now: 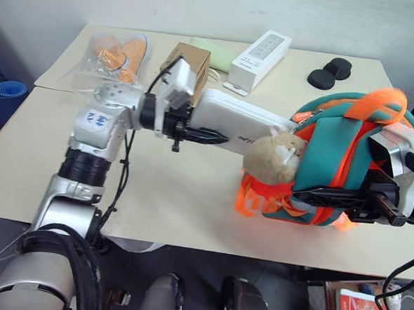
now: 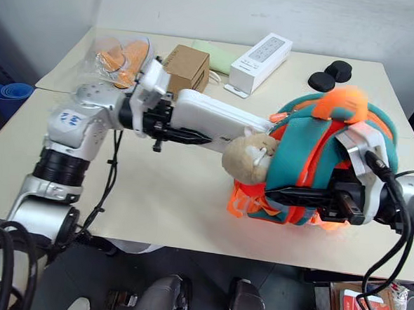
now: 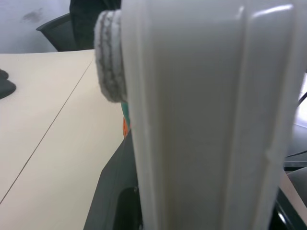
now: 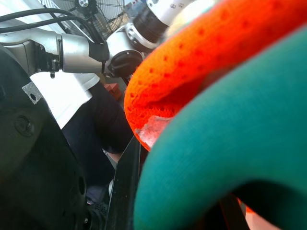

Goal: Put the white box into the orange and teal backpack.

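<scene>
Pale bench, two tops butted together, seam running across the left part. Orange and teal backpack lying near the bench's front right corner, opening turned toward the left side, teal strap and orange webbing bunched on top. White box held level above the bench, roughly mid-bench, far end reaching the backpack's mouth just behind the plush animal charm; how far inside, cannot tell. Left gripper clamped on the near end of the white box, black fingers lying along its lower edge. Right gripper pinched together on the backpack's teal trim at the front, fingers pointing toward the left side. Longer narrow white box lying near the far edge, right of centre. Clear bag with orange contents at the far left corner. Brown cardboard cube just beside that bag, behind the left wrist. Two black round pads near the far right corner, touching each other.
</scene>
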Robot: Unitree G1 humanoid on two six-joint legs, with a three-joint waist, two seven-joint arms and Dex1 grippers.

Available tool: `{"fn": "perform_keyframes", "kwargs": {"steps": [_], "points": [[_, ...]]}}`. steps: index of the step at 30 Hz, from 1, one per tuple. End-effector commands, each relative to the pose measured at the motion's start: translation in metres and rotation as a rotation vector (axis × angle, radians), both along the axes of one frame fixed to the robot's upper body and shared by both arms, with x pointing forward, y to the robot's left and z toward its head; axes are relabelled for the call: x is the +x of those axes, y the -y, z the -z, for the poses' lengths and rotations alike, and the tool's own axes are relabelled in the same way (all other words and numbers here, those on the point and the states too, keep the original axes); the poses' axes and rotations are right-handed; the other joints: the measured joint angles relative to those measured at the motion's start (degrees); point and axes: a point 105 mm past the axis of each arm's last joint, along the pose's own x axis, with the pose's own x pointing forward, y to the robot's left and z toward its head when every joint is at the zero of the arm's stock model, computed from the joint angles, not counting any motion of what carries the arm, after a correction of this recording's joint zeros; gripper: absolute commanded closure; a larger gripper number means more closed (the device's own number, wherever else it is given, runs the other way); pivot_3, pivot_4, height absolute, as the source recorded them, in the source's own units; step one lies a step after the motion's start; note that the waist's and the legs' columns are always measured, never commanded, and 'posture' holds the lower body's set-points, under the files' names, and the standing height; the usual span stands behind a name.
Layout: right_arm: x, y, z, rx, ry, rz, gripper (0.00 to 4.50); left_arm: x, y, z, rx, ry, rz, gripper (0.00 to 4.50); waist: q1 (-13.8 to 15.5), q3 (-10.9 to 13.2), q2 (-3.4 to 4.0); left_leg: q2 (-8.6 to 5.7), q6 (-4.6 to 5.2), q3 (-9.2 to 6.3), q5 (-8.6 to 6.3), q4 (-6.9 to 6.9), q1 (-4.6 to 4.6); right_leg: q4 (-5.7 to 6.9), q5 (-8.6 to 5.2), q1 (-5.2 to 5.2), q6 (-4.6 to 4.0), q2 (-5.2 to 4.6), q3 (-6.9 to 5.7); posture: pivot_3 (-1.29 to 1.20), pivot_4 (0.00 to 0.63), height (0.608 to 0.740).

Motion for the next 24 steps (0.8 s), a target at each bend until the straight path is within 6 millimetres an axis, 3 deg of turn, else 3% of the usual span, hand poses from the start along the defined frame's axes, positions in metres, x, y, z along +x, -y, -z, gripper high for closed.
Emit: {"fn": "perform_keyframes", "kwargs": {"steps": [1,5,10,15,17,24], "points": [[-0.001,-0.006,-0.004,0.002,0.046,-0.018,4.46,-0.004,0.031,-0.009,-0.006,0.087,0.057,3.14,0.02,0.00,0.00,0.00,0.01,0.00,-0.01,0.05,-0.02,0.00,0.00,-0.01,0.01,0.00,-0.07,0.00,0.150,0.740],[0.000,-0.005,-0.001,-0.009,0.044,-0.002,4.46,-0.004,0.028,-0.021,-0.038,0.088,0.063,3.14,-0.14,0.00,0.00,0.01,0.07,-0.02,-0.04,0.14,-0.03,-0.01,0.01,0.01,0.02,-0.05,-0.18,0.00,0.150,0.740],[-0.006,0.002,-0.002,-0.025,0.033,0.004,4.46,-0.006,-0.017,-0.037,-0.074,-0.006,0.050,3.14,-0.59,0.00,0.00,0.09,0.04,-0.01,-0.05,0.14,-0.02,0.00,0.01,0.00,0.02,-0.02,-0.20,0.00,0.150,0.740],[-0.013,0.007,-0.001,-0.039,0.020,0.012,4.46,-0.015,-0.046,-0.059,-0.136,-0.095,0.074,3.14,-0.87,0.00,0.00,0.13,0.00,-0.01,-0.04,0.11,-0.02,0.09,0.00,-0.03,0.01,0.02,-0.23,0.00,0.150,0.740],[-0.016,0.007,0.000,-0.041,0.016,0.009,4.46,-0.018,-0.046,-0.061,-0.135,-0.110,0.094,3.14,-0.80,0.00,0.00,0.11,0.01,-0.02,-0.04,0.14,-0.04,0.09,0.00,-0.02,0.01,0.02,-0.25,0.00,0.150,0.740],[-0.019,0.002,0.001,-0.045,0.013,-0.005,4.46,-0.012,-0.010,-0.021,-0.009,-0.032,0.143,3.14,-0.09,0.00,0.01,0.08,0.14,-0.13,-0.16,0.51,-0.16,0.03,0.01,0.07,0.02,-0.04,-0.17,0.00,0.150,0.740]]}}
